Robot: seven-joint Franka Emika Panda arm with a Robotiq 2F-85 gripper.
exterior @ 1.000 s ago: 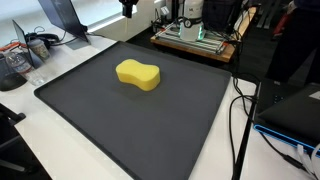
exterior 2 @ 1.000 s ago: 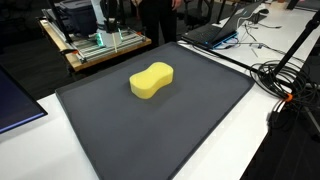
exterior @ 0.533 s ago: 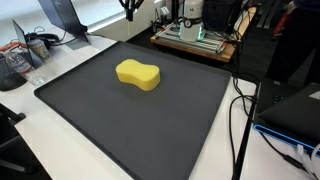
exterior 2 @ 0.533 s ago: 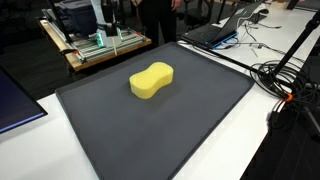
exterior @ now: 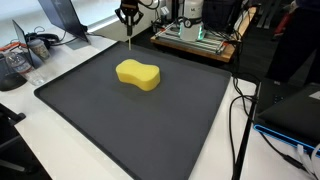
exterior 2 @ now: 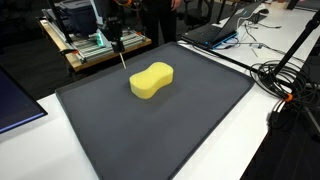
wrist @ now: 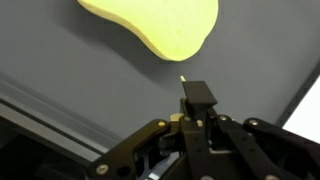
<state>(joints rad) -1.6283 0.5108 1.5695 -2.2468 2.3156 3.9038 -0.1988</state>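
A dark mat (exterior: 130, 125) covers the white bench (exterior: 45, 150). At upper centre, my fingers (exterior: 128, 20) clench a thin stick (exterior: 129, 35) near the yellow sponge (exterior: 138, 74).

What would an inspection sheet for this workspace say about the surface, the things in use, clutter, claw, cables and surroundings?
Surface: dark mat lying flat on a white table.
Job's things: yellow sponge lying on the mat; thin stick pointing down, its tip near the sponge but apart from it.
Clutter: small items on the table off the mat's corner, too small to identify.
Claw: claw shut on the thin stick, hanging above the mat's far edge.
Cables: black cables on the table beside the mat.
Surroundings: laptop; wooden platform carrying equipment.
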